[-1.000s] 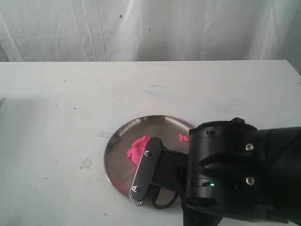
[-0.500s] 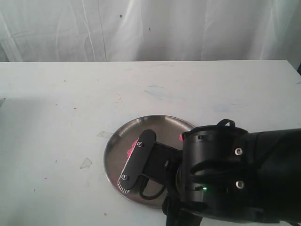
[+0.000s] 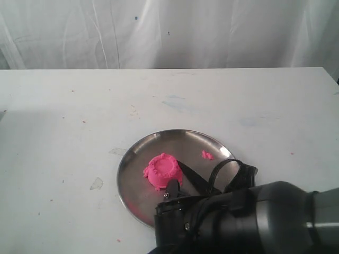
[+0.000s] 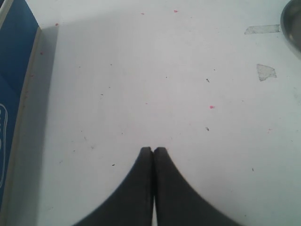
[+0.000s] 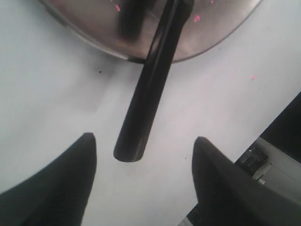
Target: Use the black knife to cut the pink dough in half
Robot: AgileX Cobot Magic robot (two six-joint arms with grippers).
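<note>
The pink dough (image 3: 163, 170) stands as a round dome with a ragged rim on the steel plate (image 3: 132, 164). The black knife (image 5: 149, 88) lies with its blade on the plate (image 5: 89, 29) and its handle sticking out over the table. In the exterior view a strip of the knife (image 3: 192, 179) shows just right of the dough. My right gripper (image 5: 145, 140) is open, its fingers either side of the handle's end and clear of it. My left gripper (image 4: 153, 150) is shut and empty above bare table.
The right arm (image 3: 249, 222) fills the bottom right of the exterior view, with a cable loop (image 3: 229, 170) over the plate. Pink crumbs (image 3: 207, 155) lie on the plate. A blue box (image 4: 13, 80) stands beside the left gripper. White curtains hang behind the table.
The right arm has drawn back toward the table's front edge, uncovering the dough. Its jaws have opened and the knife now lies free on the plate and table.
</note>
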